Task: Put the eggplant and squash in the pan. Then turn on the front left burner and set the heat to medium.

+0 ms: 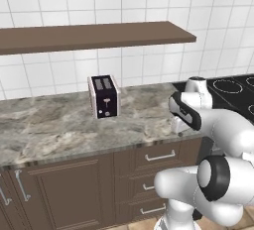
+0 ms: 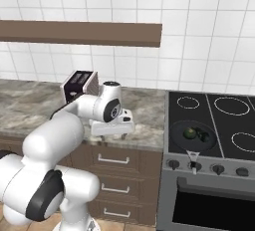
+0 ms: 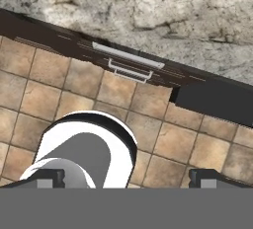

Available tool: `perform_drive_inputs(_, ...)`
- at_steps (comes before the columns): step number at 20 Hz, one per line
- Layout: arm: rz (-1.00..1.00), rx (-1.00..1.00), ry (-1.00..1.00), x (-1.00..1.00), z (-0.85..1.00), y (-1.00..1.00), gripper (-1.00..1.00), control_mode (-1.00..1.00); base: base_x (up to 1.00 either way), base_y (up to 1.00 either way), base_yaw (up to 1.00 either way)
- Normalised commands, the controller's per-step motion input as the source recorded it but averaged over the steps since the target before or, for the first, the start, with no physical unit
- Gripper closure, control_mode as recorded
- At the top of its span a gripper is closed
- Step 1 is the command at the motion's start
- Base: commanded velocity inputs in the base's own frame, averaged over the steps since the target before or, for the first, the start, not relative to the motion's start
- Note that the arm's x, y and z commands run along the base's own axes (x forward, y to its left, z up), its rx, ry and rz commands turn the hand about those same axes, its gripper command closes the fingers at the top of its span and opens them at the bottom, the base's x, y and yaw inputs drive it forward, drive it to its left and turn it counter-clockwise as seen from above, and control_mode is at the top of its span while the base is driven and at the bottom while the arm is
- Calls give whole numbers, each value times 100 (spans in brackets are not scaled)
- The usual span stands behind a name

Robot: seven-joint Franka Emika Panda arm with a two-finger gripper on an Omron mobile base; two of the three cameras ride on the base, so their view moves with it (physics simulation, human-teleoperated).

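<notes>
Already your pan [image 2: 193, 136] sits at the lower right of the right base view, on the front left burner [image 2: 195, 125] of the black stove [image 2: 234, 120], and it holds both vegetables: the round green squash [image 2: 189, 133] toward its left and the darker eggplant [image 2: 204, 137] just beside it on the right. So the loading looks done to you, and what remains is the knob work.

Your tool [image 2: 113, 134] hangs at the middle of that view, over the front edge of the marble tabletop [image 2: 30, 108], well apart from the stove, with its jaws spread wide and nothing between them. In the hand view its dark fingertips [image 3: 49, 177] point down at the floor tiles and a drawer front.

Watch the row of knobs [image 2: 191, 165] below the glass: they sit close together and look alike, so you could easily grab the wrong one and light a different burner. The pan handle [image 2: 192, 156] juts out right above them; a careless approach may nudge it and slide the pan off its ring. Overturning the knob would also overshoot medium heat.
</notes>
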Motion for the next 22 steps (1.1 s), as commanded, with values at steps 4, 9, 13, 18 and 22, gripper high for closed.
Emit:
perform_drive_inputs(4, 0, 0, 0, 0, 0, 0, -100, 100, 0, 0, 0)
perform_drive_inputs(9, 0, 0, 0, 0, 0, 0, -100, 100, 0, 0, 0)
perform_drive_inputs(13, 0, 0, 0, 0, 0, 0, -100, -100, 0, 0, 0)
perform_drive_inputs(18, -1, 1, 0, 0, 0, -23, -100, -100, 0, 0, 0)
perform_drive_inputs(22, 0, 4, 0, 0, 0, -72, -100, -100, 0, 0, 0)
